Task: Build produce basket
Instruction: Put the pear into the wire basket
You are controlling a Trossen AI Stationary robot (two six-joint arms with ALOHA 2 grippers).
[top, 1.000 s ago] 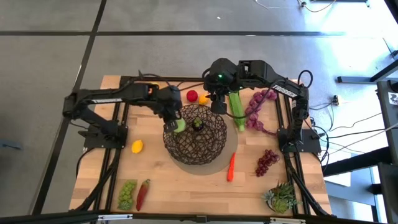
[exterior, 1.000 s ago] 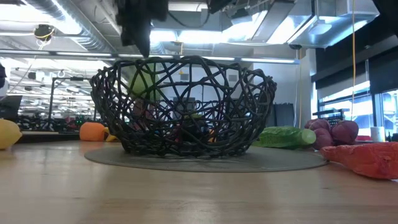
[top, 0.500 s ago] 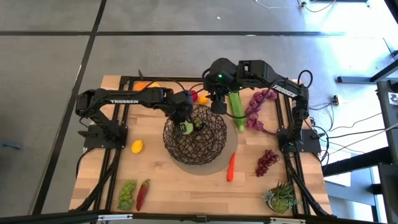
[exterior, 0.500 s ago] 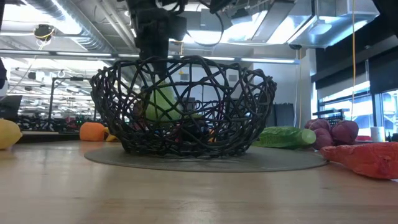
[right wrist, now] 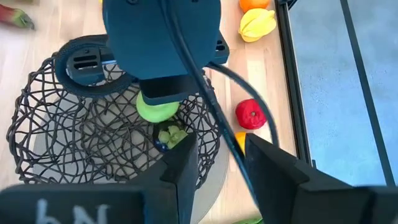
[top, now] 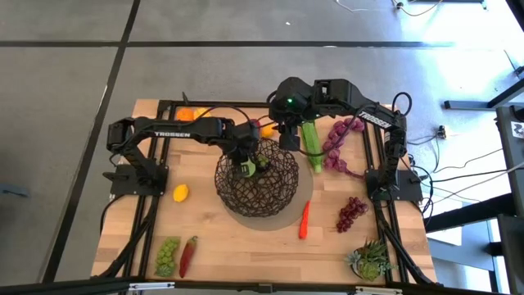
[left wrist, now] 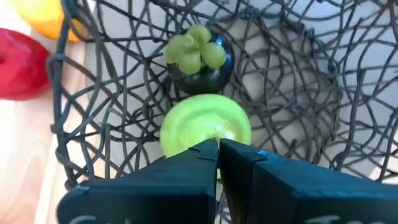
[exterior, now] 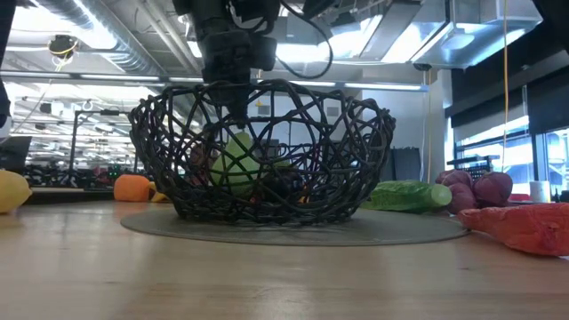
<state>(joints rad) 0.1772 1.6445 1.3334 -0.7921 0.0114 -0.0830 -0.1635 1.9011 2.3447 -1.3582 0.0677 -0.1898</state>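
The dark wire-mesh basket [top: 274, 192] stands on its grey round mat in the middle of the table. My left gripper [left wrist: 217, 149] reaches down into it from the left and is shut on a green apple [left wrist: 199, 124], which is low inside [exterior: 236, 164]. Beside the apple lies a dark round fruit with a green top [left wrist: 199, 56]. My right gripper [right wrist: 221, 155] is open above the basket's far rim [top: 286, 135] and touches nothing. The other produce lies around the basket on the table. My left gripper holds the green apple at its upper side [left wrist: 208, 140] from above, pointing down into the basket. The fingers [left wrist: 186, 165] almost meet there and hide the exact place of contact. The apple sits below the fingertips; whether it rests on the mesh I cannot tell.
Red apple [left wrist: 22, 65] and a yellow fruit [right wrist: 258, 25] lie off the far rim, an orange [top: 187, 113] far left. Lemon [top: 181, 192], green grapes [top: 168, 256], chilli [top: 187, 256] left; carrot [top: 304, 220], purple grapes [top: 351, 212], green stalk [top: 312, 145], succulent [top: 370, 260] right.
My left gripper has moved from the basket's left rim toward the right, over the mesh, and then down inside, carrying the green apple. The apple has gone from rim height to low in the basket, next to the dark fruit.
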